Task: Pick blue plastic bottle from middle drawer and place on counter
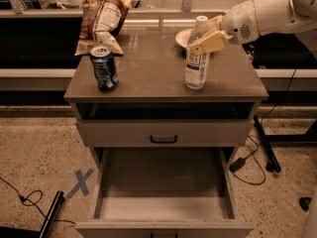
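Most of the job looks done — blue plastic bottle (196, 68) stands upright on the counter (148, 68), right of centre. Gripper (208, 39) clamped around its shoulder, just under the cap. Middle drawer (163, 182) open, no bottle inside. Left — release, withdraw.

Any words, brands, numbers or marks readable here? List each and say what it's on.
"X": blue tape mark on the floor, left of the cabinet.
Bottle label: dark print, too blurred to read. The gripper holds the bottle near its shoulder as it stands on the counter.
Can: print unreadable.
Snack bag: print too blurred to read.
Drawers: no text visible.
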`<state>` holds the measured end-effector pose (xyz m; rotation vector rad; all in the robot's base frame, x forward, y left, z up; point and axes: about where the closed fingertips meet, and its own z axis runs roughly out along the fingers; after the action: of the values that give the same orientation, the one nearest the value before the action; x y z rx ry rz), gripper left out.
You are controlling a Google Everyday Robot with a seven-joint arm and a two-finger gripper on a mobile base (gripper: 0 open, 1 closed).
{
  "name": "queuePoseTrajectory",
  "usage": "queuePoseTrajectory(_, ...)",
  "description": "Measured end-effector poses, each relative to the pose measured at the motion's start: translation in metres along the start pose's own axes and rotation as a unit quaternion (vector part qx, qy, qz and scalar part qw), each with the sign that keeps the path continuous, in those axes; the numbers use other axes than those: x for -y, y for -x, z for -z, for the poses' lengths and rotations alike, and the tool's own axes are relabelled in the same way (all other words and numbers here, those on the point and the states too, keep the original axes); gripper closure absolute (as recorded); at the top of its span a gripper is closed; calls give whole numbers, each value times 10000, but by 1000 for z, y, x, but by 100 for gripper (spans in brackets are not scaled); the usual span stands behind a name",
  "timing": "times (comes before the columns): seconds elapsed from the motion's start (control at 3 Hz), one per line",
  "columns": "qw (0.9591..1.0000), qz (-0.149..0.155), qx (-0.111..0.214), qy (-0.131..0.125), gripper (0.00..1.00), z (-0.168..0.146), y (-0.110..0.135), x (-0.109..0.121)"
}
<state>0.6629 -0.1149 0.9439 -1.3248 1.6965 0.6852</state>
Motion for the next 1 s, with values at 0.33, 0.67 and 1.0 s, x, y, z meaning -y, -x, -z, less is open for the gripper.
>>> queuePoseTrajectory(0.33, 10000, -1, 2, 26, 4, -3, 0, 0)
queuePoseTrajectory(0.67, 10000, 2, 3, 37, 0, -5, 0, -1)
queuePoseTrajectory(1.0, 9999, 118, 11, 8, 0, 0, 6, -1)
